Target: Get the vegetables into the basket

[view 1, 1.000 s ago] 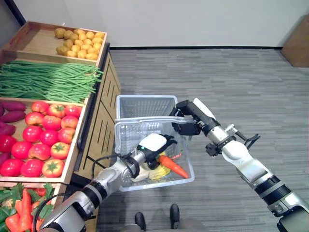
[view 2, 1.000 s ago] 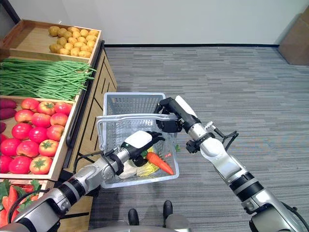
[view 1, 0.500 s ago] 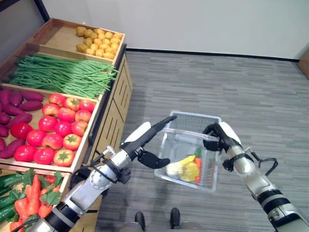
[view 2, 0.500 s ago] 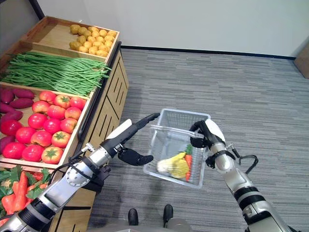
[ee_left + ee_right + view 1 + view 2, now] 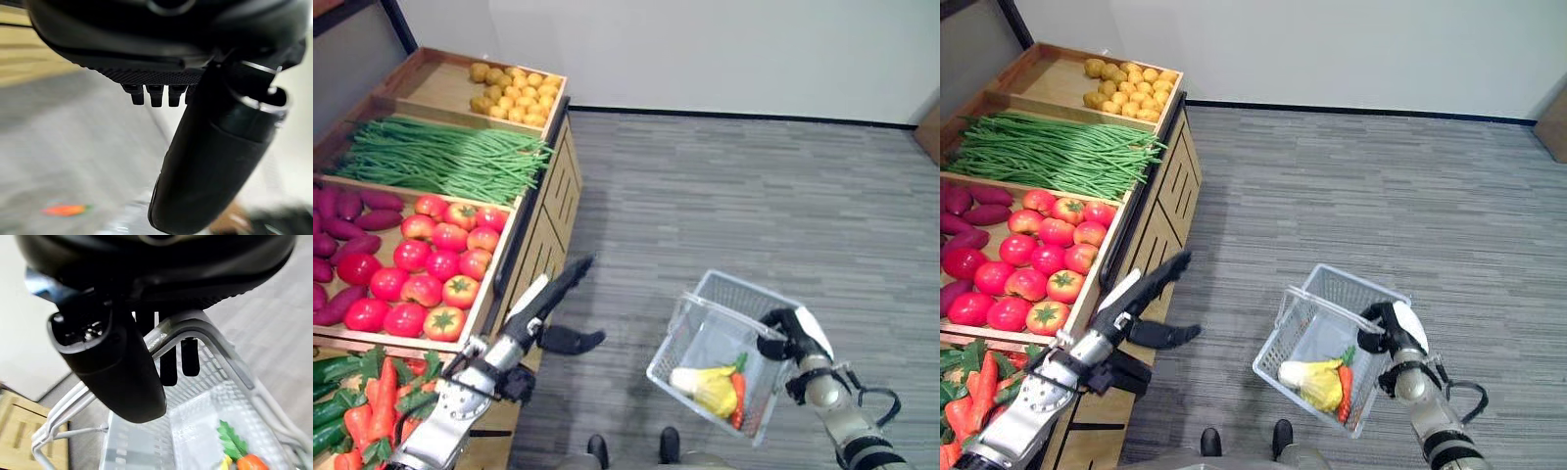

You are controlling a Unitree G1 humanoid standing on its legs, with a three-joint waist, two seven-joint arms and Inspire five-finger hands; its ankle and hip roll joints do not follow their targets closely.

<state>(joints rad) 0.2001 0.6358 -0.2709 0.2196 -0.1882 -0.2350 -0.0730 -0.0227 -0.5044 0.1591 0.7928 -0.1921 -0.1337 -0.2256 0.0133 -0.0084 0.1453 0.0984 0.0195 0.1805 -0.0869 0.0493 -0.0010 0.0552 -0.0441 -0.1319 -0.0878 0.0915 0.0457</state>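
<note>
A clear plastic basket [image 5: 703, 318] hangs tilted over the grey floor at the lower right. My right hand [image 5: 791, 333] is shut on its handle [image 5: 195, 328], with the fingers curled round the bar. Inside the basket lie a carrot [image 5: 737, 397], a yellow vegetable [image 5: 710, 390] and a pale one beside it. My left hand [image 5: 548, 296] hovers open and holds nothing, between the basket and the wooden stand, fingers straight and thumb [image 5: 215, 161] spread.
The wooden stand [image 5: 530, 245] runs along the left with crates of potatoes [image 5: 514, 88], green beans [image 5: 440, 162], tomatoes [image 5: 435, 269], sweet potatoes [image 5: 347, 235] and carrots [image 5: 372, 416]. Grey carpet spreads to the right; a white wall stands behind.
My left hand drew out of the basket toward the stand. The right hand carried the basket lower and to the right. The camera has also shifted.
</note>
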